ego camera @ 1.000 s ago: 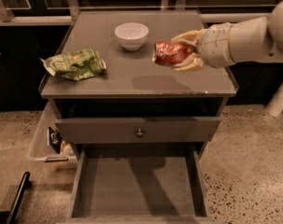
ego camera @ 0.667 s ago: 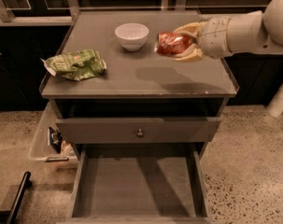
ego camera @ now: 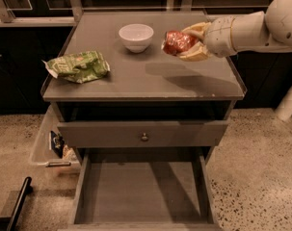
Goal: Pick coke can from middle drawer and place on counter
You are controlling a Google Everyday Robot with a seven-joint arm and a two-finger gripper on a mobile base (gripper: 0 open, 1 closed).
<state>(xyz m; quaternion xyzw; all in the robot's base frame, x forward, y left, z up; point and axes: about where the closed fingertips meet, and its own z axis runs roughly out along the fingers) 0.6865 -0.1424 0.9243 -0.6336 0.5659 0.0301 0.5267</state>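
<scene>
Presumably poised for set-down, the gripper [ego camera: 185, 43] clasps the coke can [ego camera: 175, 42] just right of the white bowl [ego camera: 136, 36], raised above the counter [ego camera: 150, 83] to clear it.

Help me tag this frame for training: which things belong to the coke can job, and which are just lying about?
Job: coke can; gripper, jaws shut on it, over the right of the counter; open middle drawer.
Lying about: white bowl; green snack bag; clear bin on the floor.
</scene>
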